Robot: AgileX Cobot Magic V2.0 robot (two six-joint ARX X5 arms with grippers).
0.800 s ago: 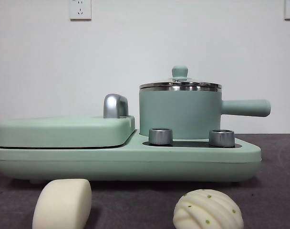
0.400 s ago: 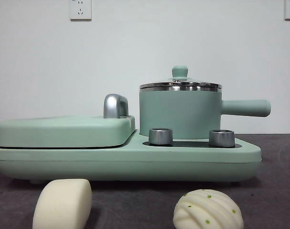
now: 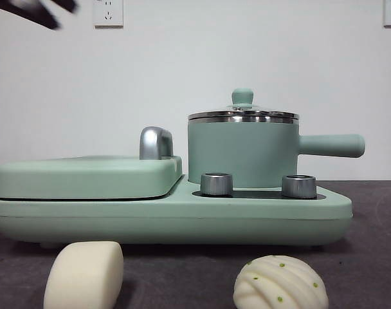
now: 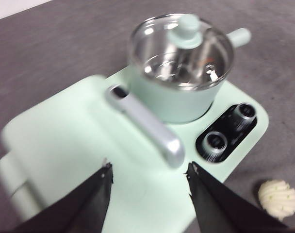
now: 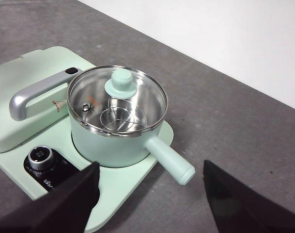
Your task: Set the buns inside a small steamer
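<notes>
**Two buns on the dark surface, steamer lid on**

Two cream-white buns sit low in the front view: smooth rounded block bun (image 3: 84, 275) lower left, ridged dome bun w/ green specks (image 3: 280, 283) lower right, well apart, both in front of the mint-green cooker base (image 3: 170, 215). Mint-green round steamer pot w/ steel rim (image 3: 242, 151) stands right of centre; its glass lid w/ green knob (image 5: 122, 82) is on, so it blocks entry.

Left pincer (image 4: 148, 172) hovers above the flat mint-green griddle cover (image 4: 65, 145), jaws spread, empty. Right pincer (image 5: 150, 172) hangs near the pot's straight side handle (image 5: 169, 160), jaws spread, empty.

Handling, by my guess: buns look soft + light, likely squash under hard pinch; take across the middle, gently. Knob is probably the lid's best grip.

Room: open grey surface (image 5: 244, 126) right of the pot; chrome handle (image 4: 145, 126) crowds its other side.
</notes>
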